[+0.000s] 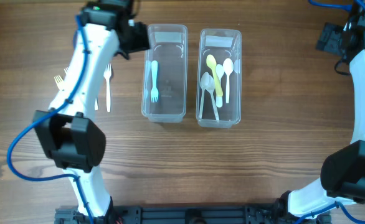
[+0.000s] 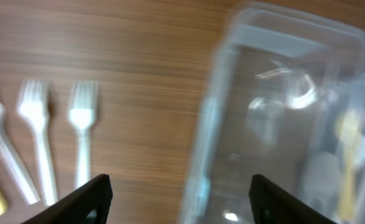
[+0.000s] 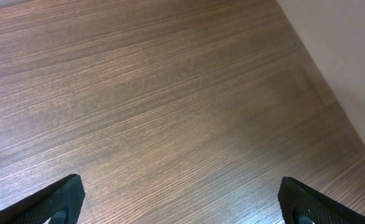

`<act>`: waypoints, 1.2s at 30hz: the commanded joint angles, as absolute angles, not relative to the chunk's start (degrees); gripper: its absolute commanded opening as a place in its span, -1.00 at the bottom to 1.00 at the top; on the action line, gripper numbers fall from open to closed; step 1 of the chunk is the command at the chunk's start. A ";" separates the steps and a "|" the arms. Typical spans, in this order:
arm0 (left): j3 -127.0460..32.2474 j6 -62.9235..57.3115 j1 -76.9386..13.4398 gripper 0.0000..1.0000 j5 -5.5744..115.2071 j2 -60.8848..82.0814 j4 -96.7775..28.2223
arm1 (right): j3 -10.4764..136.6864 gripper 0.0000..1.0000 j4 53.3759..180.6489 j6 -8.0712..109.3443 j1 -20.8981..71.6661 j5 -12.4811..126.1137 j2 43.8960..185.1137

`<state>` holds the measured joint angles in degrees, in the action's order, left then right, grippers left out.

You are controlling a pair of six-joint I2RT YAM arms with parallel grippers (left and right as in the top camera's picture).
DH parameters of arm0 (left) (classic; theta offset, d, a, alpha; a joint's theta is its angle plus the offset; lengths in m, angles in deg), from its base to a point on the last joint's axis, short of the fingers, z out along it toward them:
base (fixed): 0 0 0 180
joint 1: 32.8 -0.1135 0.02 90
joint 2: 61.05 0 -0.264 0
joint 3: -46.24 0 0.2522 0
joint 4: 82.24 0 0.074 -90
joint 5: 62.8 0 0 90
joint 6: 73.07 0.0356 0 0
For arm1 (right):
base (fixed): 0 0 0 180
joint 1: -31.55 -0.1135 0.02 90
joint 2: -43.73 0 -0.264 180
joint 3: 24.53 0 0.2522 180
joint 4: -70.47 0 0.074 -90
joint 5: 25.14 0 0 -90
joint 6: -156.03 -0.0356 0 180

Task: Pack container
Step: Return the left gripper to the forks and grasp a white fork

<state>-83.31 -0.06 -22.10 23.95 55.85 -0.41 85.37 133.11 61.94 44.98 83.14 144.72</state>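
In the overhead view, two clear rectangular plastic containers with rounded corners stand side by side at the upper centre of the brown wood-grain tabletop [image 1: 263, 162]. The left container [image 1: 173, 93] holds one pale blue plastic fork [image 1: 154, 81], lying lengthwise with its tines toward the bottom of the frame. The right container [image 1: 232, 109] holds plastic spoons: a yellow-green spoon [image 1: 215, 71], a white spoon [image 1: 228, 78] and clear spoons [image 1: 207, 90], overlapping. To the left of the containers a white fork [image 1: 108, 87] lies on the wood, with more cutlery partly hidden under the white left arm [image 1: 86, 62]. The left jaws sit at the upper left corner of the left container. The right arm [image 1: 363, 93] runs up the right edge.

The left wrist view is blurred. The left jaws are spread wide with nothing between them, their dark fingertips [image 2: 86, 202] at the bottom edge. Three pale forks [image 2: 83, 134] lie at left, and the glossy left container [image 2: 282, 118] is at right.

In the right wrist view, the right jaws are also wide apart and empty, their fingertips [image 3: 58, 202] in the bottom corners, over bare streaked wood. A pale surface [image 3: 344, 56] fills the upper right corner.
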 commanded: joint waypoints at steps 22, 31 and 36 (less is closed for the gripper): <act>-65.52 4.75 -32.35 0.33 21.51 63.61 -9.22 | 85.85 0.99 133.09 61.52 44.69 84.10 145.20; -64.93 6.19 -33.99 0.33 21.57 64.77 -13.90 | 85.85 0.99 133.09 61.52 44.69 84.10 145.20; -64.78 9.95 -33.99 0.33 22.69 65.51 -15.01 | 85.85 0.99 133.09 61.52 44.69 84.10 145.20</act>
<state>-64.91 5.47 -33.73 22.29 64.38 -14.29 85.37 133.11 61.94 44.98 83.14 144.72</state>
